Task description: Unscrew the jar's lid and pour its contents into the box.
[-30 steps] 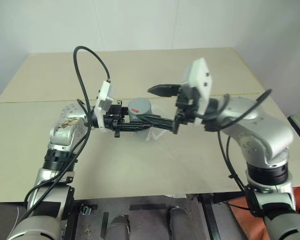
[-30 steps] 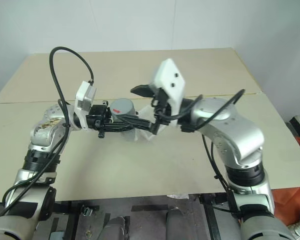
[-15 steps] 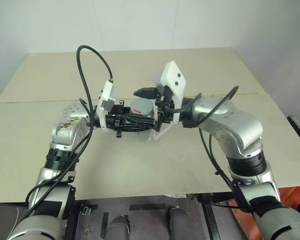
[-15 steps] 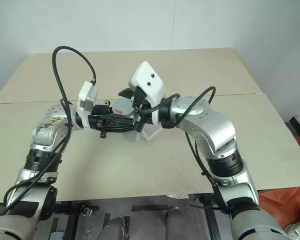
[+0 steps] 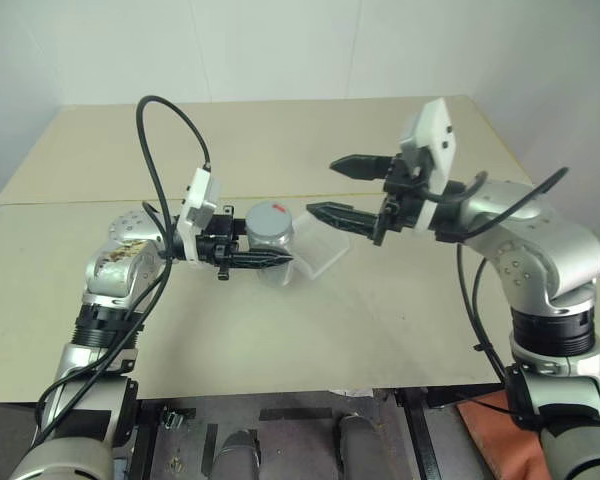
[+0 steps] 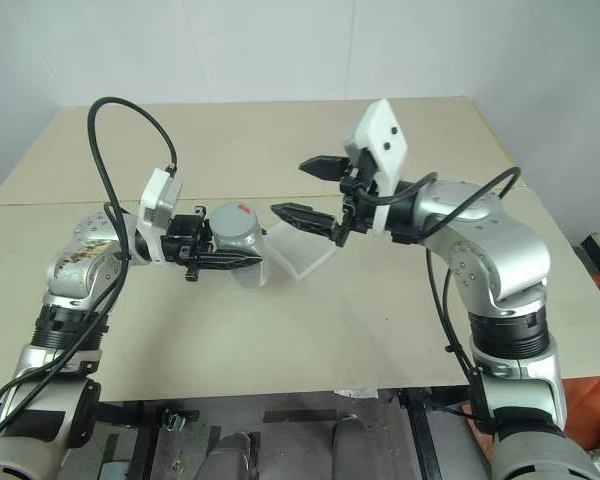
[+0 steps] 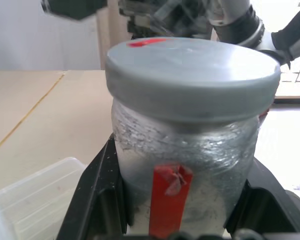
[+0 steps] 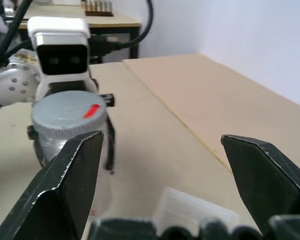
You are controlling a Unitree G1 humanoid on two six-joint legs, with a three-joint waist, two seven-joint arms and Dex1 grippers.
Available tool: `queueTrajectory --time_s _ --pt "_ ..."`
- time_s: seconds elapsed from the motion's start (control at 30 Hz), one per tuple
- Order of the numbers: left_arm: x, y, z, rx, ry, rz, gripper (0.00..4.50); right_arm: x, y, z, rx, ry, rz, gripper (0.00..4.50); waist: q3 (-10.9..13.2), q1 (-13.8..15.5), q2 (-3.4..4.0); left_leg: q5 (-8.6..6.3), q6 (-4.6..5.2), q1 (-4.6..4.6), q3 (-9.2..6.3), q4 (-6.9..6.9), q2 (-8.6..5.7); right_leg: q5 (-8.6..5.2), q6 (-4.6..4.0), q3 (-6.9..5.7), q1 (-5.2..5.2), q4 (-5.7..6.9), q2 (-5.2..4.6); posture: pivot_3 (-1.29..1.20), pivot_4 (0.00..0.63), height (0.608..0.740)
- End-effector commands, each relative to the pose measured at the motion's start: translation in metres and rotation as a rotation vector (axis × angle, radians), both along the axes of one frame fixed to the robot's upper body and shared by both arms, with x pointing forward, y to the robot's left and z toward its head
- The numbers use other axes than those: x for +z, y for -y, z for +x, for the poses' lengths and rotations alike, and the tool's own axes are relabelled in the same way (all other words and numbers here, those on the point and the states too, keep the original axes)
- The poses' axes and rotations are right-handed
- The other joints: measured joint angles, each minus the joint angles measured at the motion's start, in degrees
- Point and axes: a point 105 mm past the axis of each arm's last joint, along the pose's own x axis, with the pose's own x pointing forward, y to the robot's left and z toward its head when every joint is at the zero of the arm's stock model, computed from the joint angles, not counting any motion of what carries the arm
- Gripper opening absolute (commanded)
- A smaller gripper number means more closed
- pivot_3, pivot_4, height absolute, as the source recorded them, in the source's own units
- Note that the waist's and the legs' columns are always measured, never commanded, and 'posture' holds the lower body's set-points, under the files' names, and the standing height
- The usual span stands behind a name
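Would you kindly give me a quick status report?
Left claw shut on jar, lid on. Right claw open, apart. Box beside jar.

Silver arms, black cables, white wrist cameras, black pincer (image 5: 338,188) fingers.

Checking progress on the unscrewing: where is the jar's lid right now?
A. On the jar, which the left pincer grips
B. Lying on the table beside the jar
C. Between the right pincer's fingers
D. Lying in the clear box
A: the lid sits on the jar held by the left pincer, while the right pincer stands open and empty, apart from it.
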Motion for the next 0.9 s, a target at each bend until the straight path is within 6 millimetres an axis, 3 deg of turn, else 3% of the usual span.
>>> queueTrajectory --time_s 0.03,0.2,0.3,0.4,0.63,0.9 --pt "0.012 0.001 -0.007 -0.025 0.071 -0.004 1.92 0.008 0.003 -0.006 0.01 0.061 0.002 4.43 0.0 -0.2 0.0 0.0 0.0 0.0 0.0 0.0 0.0 0.0 0.0 0.0 0.0 0.0 0.0 0.0 0.15 0.74" --pt "0.011 0.004 -0.003 -0.008 0.07 -0.014 1.92 0.018 -0.003 -0.019 0.074 0.099 0.013 4.43 0.0 -0.1 0.0 0.0 0.0 0.0 0.01 0.0 0.0 0.0 0.0 0.0 0.01 0.0 0.0 0.0 0.15 0.74" --pt "0.01 0.009 0.002 0.002 0.068 -0.025 1.92 0.027 -0.016 -0.034 0.153 0.118 0.043 4.43 0.0 -0.1 0.0 0.0 0.0 0.0 0.0 0.0 0.0 0.0 0.0 0.0 0.01 0.0 0.0 0.0 0.15 0.74" --pt "0.01 0.015 0.005 0.001 0.067 -0.036 1.92 0.023 -0.035 -0.04 0.185 0.118 0.04 4.43 0.0 -0.1 0.0 0.0 0.0 0.02 0.0 0.0 0.0 0.0 0.0 0.0 0.01 0.0 0.0 0.0 0.15 0.74" --pt "0.013 0.019 0.005 -0.012 0.074 -0.042 1.92 0.012 -0.062 -0.03 0.139 0.124 -0.004 4.43 0.0 -0.1 0.0 0.0 -0.01 0.01 0.0 0.01 -0.01 0.0 0.0 0.0 0.0 0.02 0.0 0.0 0.15 0.74" --pt "0.014 0.016 0.004 -0.008 0.081 -0.036 1.92 0.009 -0.062 -0.015 0.079 0.126 -0.016 4.43 0.0 -0.1 0.0 0.0 -0.01 0.0 -0.01 0.0 0.0 0.0 0.0 0.0 0.0 0.02 0.0 0.0 0.15 0.74"
